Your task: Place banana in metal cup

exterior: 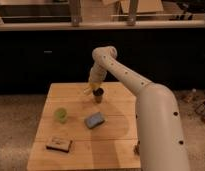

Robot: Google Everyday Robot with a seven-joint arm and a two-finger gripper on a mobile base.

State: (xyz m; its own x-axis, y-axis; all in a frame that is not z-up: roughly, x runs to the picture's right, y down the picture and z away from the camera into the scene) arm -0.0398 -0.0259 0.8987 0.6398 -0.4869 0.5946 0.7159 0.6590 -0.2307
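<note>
The dark metal cup [98, 95] stands upright on the far middle of the wooden table [116, 145]. My gripper [92, 88] hangs just above and to the left of its rim. A bit of yellow, the banana [88, 90], shows at the gripper's lower end, level with the cup's rim on its left side. Most of the banana is hidden by the gripper.
A translucent light-green cup [60, 115] stands at the left of the table. A blue sponge-like block [94, 120] lies in the middle. A dark flat packet [59, 144] lies at the front left. A dark counter runs behind the table.
</note>
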